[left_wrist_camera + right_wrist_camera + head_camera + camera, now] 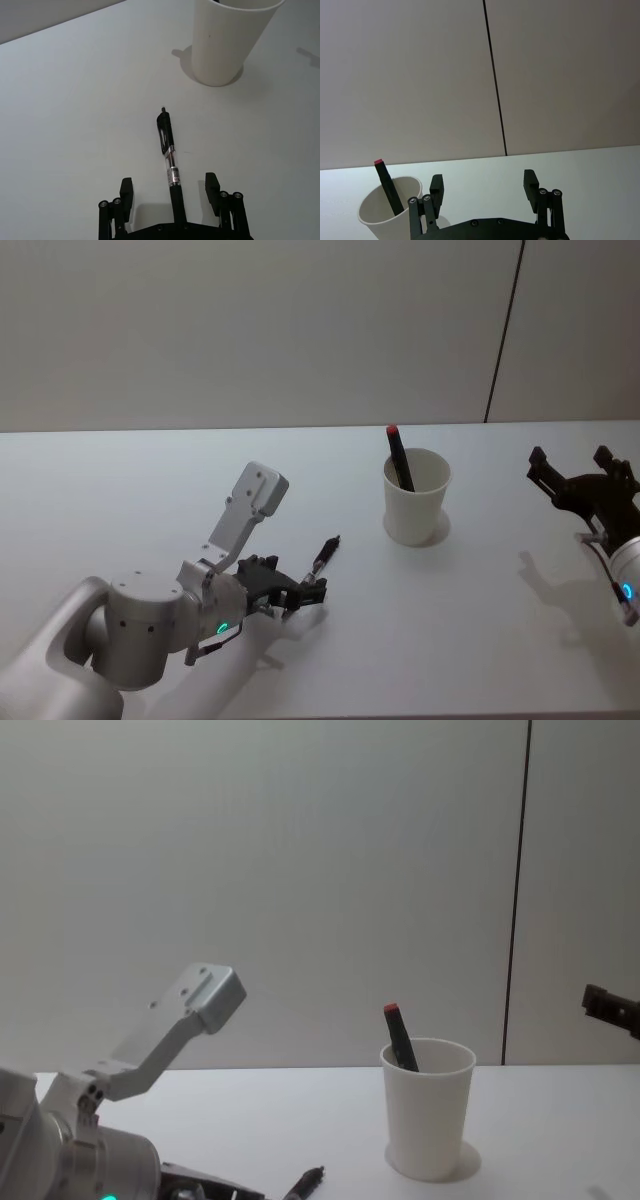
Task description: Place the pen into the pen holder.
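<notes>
Our left gripper (169,181) hangs low over the white worktop (150,490), toward its near edge and left of the middle. Its jaws are spread wide and hold nothing. The black pen (169,150) lies flat on the worktop, running up the gap between the two fingers (126,192), and neither finger touches it. Its rear end passes under our palm, and its clip end points out ahead of the fingertips.

That is the relation we care about. The pen's long axis runs straight away from the gripper, roughly toward the paper cup (225,45), so the fingers stand on either side of the barrel and would close across it. In the head view the pen slants from the gripper forward and to the right. The cup stands well apart beyond it, near the middle of the worktop and a little toward the right edge.

A red-capped pen (400,455) already leans inside the cup, its top clear of the rim.

Our right gripper (483,182) is held up near the right edge of the worktop, also wide open and empty, with the cup off to its left. It is far from the black pen, so we judge the pick belongs to the left arm. It only needs to settle and close on the barrel, then carry the pen forward and to the right and tip it upright over the cup.
</notes>
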Robot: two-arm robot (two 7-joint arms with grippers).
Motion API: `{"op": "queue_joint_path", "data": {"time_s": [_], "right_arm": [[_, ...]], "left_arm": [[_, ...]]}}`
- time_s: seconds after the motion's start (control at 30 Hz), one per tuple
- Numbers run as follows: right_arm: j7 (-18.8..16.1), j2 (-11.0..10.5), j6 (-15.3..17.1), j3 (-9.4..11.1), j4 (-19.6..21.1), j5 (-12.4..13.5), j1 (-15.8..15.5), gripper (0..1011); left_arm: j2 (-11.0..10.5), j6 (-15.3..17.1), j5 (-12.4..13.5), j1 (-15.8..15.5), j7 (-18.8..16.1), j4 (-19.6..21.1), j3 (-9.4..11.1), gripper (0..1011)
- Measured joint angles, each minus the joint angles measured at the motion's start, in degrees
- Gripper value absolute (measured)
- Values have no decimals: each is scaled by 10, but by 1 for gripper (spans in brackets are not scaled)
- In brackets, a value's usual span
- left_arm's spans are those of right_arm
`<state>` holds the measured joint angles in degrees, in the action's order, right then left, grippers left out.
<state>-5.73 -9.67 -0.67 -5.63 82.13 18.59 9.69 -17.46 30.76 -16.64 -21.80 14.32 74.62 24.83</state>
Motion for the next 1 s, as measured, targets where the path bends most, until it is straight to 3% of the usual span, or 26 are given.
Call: {"op": "queue_joint_path", "data": {"time_s": [0.37,0.73,0.87,1.0], "right_arm": [[0,0,0,0,0,0,0,1002],[0,0,0,0,0,0,0,1002],[0,0,0,0,0,0,0,1002],[0,0,0,0,0,0,0,1002]], "left_arm": [[4,7,14,-4,4,-15,4,651],[9,8,25,-8,7,-31,7,266],[10,7,28,-9,8,-34,7,168],[11,6,30,-9,8,-35,8,132]]}}
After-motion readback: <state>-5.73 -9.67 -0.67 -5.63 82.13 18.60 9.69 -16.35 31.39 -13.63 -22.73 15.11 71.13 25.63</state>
